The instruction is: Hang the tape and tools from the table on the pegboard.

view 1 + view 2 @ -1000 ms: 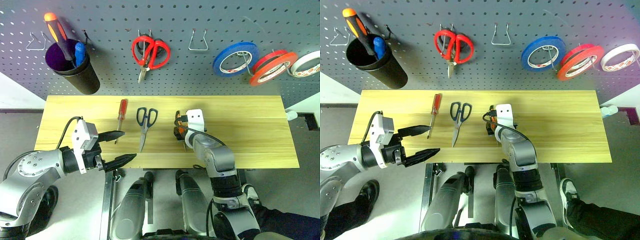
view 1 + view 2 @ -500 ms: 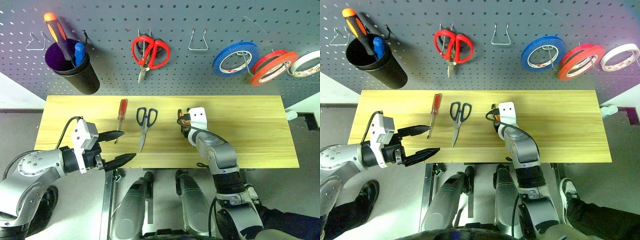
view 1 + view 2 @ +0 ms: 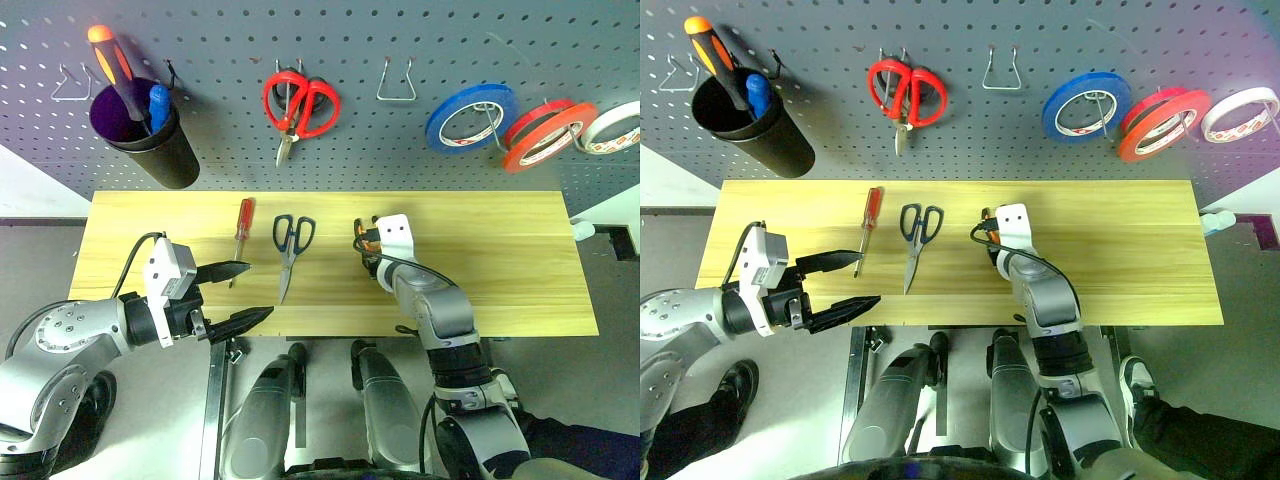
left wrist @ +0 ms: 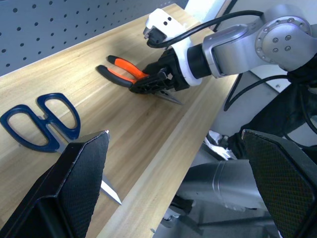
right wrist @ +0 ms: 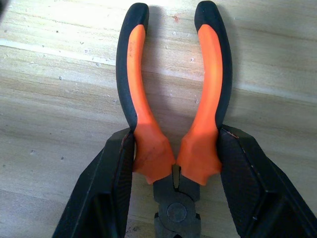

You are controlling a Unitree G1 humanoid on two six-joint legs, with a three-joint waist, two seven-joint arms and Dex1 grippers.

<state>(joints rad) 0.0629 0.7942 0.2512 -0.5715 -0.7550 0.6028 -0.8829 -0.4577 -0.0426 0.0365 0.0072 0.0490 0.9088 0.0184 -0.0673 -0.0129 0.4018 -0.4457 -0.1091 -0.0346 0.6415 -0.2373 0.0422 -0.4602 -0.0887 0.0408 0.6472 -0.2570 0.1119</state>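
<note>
Your light wooden table (image 3: 500, 250) is lying below the pegboard (image 3: 400, 140); your right gripper (image 5: 173, 163) is clamping the pliers (image 5: 171, 114) at mid-table, while your left gripper (image 3: 232, 296) is hovering spread apart off the near edge.

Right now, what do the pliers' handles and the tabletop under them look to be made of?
The pliers seem to have dark metal at the pivot, with handles sleeved in matte orange and black rubber or soft plastic; the moulded two-colour grips suggest that. The table looks like light wood or wood laminate, with visible grain and a dull finish.
</note>
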